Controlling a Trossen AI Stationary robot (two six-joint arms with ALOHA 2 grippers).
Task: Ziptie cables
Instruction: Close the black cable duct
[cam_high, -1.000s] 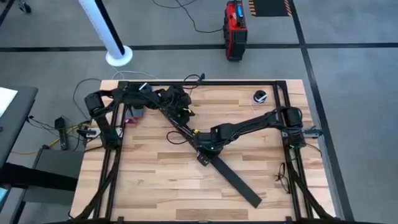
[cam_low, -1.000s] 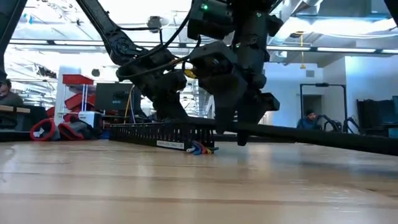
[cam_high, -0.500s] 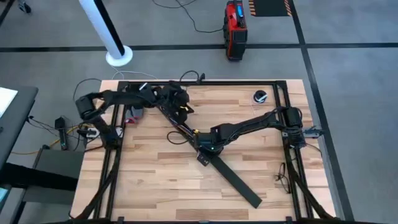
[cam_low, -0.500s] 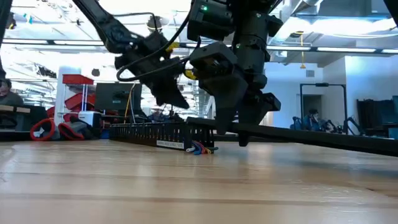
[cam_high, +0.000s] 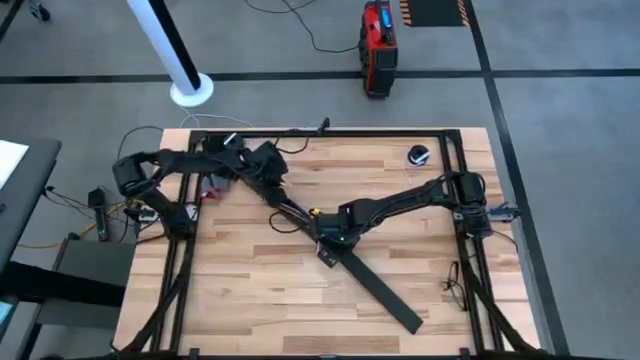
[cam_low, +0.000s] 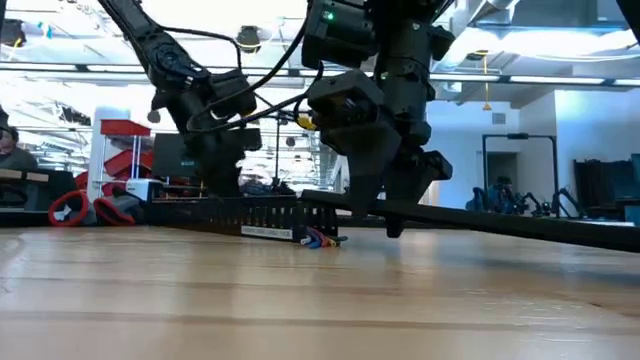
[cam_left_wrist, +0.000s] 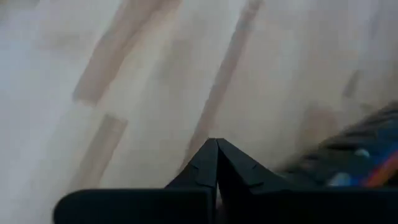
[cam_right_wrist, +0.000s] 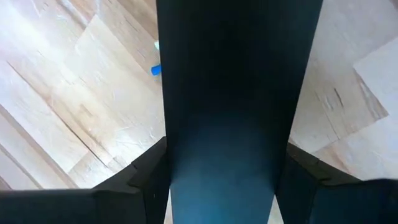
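the cables (cam_low: 322, 238) lie mid-desk, their blue and red ends poking out beside the slotted channel (cam_low: 240, 213), near where the flat strip (cam_high: 378, 288) begins. the right tool (cam_high: 330, 240) sits there, clamped on the strip, which fills the right wrist view between its fingers (cam_right_wrist: 146, 171). the left tool (cam_high: 268, 172) hovers over the channel's far end, its fingers (cam_left_wrist: 199, 171) pressed together on nothing. the desk (cam_high: 240, 290) is pale wood in a black frame. the high view alone shows a white pole (cam_high: 172, 50) and a red case (cam_high: 378, 45) on the grey floor. the low view alone shows red bins (cam_low: 125, 150) and a seated person (cam_low: 497, 192) behind.
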